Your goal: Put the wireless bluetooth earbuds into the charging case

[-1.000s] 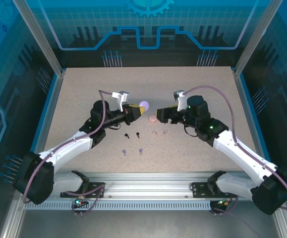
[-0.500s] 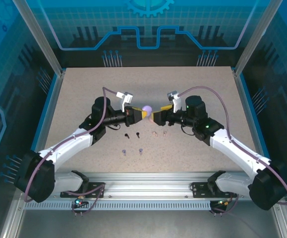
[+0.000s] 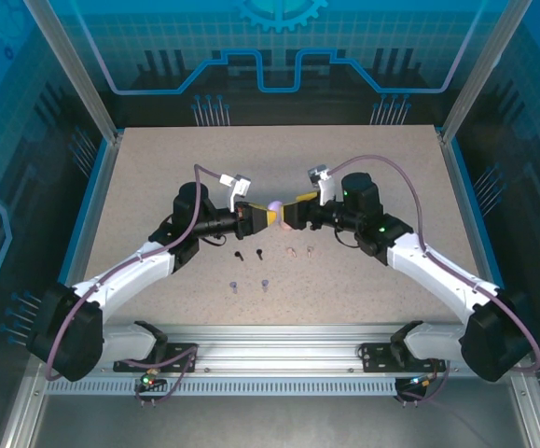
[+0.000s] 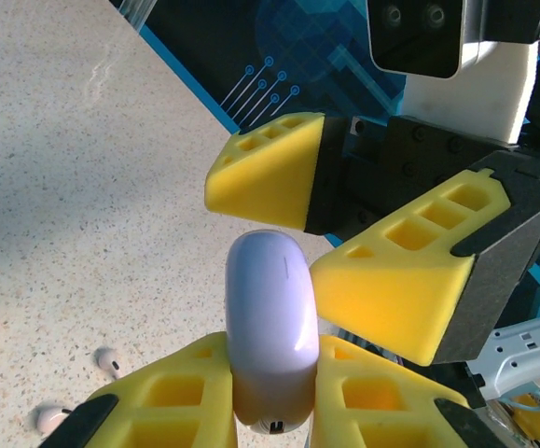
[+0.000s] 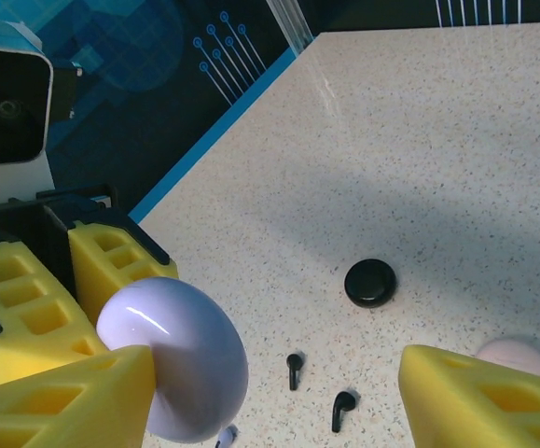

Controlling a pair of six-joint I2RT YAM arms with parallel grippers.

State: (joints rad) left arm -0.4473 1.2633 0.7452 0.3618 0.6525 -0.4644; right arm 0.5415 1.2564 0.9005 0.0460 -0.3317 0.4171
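Earbuds [image 3: 259,252] lie on the table [image 3: 158,168] at six o'clock from the lilac case [image 4: 270,317], pinched aloft by the left gripper [image 3: 262,215]; the wide-spread right gripper [image 4: 339,233] should, I'd say, centre on its free end before closing.

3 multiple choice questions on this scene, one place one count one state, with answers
1. Where is the lilac case? A) gripped in the left claw B) in a bowl C) on the front rail
2. How many black earbuds lie near the black case? A) none B) two C) five
3. How is the right claw? A) shut on an earbud B) shut on the pink case C) open

Answers: 1 A, yellow fingers pinch it; 2 B, a pair in the right wrist view; 3 C, its fingers stand wide apart.
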